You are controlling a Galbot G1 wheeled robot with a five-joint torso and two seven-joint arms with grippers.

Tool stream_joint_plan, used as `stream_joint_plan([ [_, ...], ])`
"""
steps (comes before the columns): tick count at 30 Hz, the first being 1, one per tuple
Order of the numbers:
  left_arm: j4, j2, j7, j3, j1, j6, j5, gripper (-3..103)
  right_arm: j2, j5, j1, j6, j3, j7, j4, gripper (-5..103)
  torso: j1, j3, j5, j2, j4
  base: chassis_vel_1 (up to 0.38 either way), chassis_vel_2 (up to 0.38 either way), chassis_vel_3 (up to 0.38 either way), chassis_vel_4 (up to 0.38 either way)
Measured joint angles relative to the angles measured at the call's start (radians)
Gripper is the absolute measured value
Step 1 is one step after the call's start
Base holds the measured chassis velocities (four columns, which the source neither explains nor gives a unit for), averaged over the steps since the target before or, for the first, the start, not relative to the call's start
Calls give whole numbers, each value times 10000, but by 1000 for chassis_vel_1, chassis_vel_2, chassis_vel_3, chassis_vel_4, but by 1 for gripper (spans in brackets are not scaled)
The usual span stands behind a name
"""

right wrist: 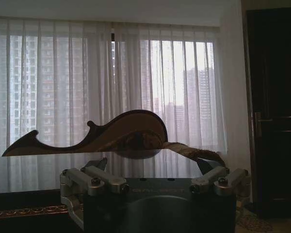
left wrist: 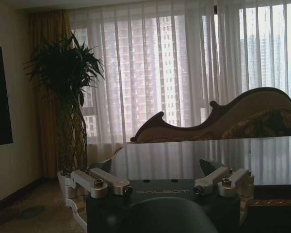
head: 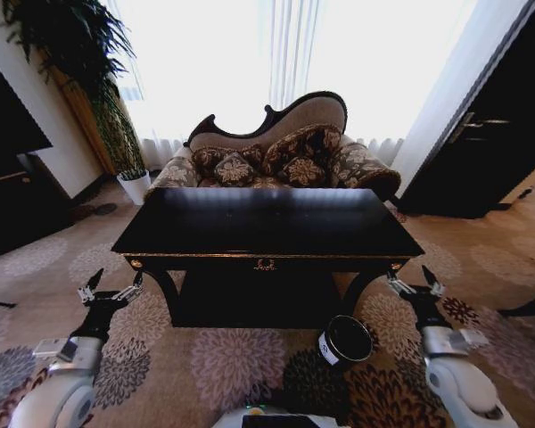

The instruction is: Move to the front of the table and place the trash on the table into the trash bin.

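- The desk (head: 267, 223) stands square in front of the robot, glossy black, with a small gold ornament (head: 265, 264) at the middle of its front rail and curved legs below.
- From the head view I can make out no trash on the desk top; the surface reads as dark gloss with window glare, so I cannot tell where the trash lies.
- The bin (head: 346, 340) sits on the carpet (head: 232, 357) just in front of the desk, toward its right front leg, upright so its round mouth faces up, a white label on its side.
- The left gripper (head: 112, 287) hangs low beside the desk's left front corner, short of the desk edge, fingers spread wide and holding nothing.
- From the left wrist the same fingers (left wrist: 94, 182) stand well apart, with the desk top (left wrist: 208, 155) stretching away beyond them at about their height.
- The right gripper (head: 414, 283) hangs beside the desk's right front corner, just outside the leg, fingers also spread wide and empty.
- From the right wrist its fingers (right wrist: 87, 177) are apart, the desk's front rail (right wrist: 24, 211) low beside them.
- Behind the desk stands a patterned sofa (head: 276, 152) with cushions, against bright curtained windows (head: 276, 53).
- A tall plant (head: 80, 62) rises behind the desk's left end, near the wall.
- A dark door (head: 481, 134) stands behind the desk's right end.
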Motion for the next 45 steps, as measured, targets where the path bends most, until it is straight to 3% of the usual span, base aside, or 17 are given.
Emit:
stream_joint_plan([
  [45, 0, 0, 0, 0, 0, 0, 0, 100, 209, -2, -242, 197, 94, -166, 128, 100, 5, 1, 1, -2, 2, 7, -9, -9, 8],
])
